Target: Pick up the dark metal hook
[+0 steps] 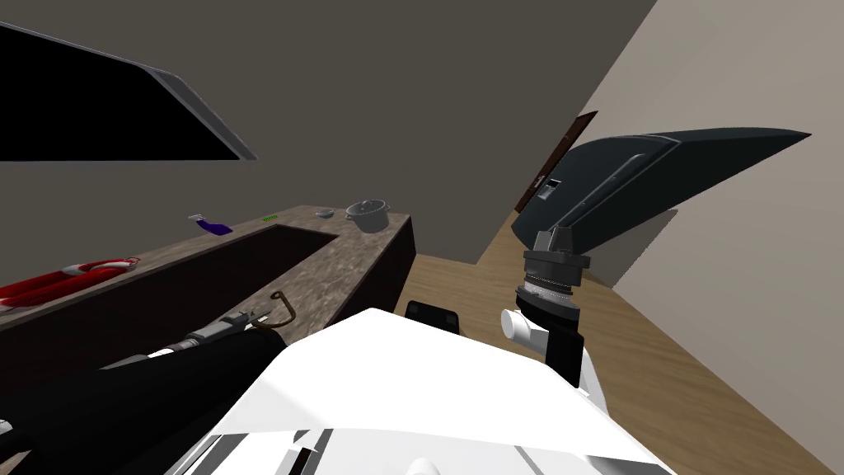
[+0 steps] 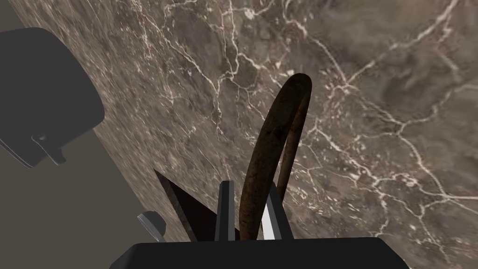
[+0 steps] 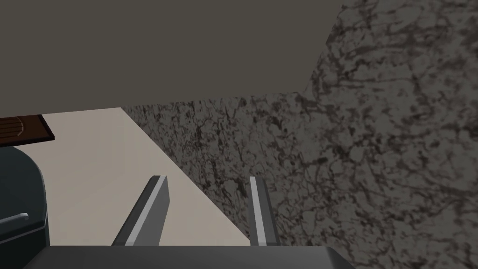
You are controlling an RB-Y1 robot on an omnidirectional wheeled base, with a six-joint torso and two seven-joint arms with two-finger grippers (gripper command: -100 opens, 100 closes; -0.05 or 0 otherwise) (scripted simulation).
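The left gripper (image 2: pixel 249 187) has its fingers pinched on the shank of the rusty dark hook (image 2: pixel 270 140), held over the veined brown marble countertop (image 2: pixel 373 93) near its edge. I judge a straight upward lift with a firm grip best, so the shank cannot swivel. The hook's long axis continues the gripper's own line, with its bend at the far end curling back. The right gripper (image 3: pixel 207 180) stands spread wide, empty.

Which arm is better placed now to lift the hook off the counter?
The left. The left end effector is shut on the hook over the marbled counter; the right end effector is open and empty, away from the hook.
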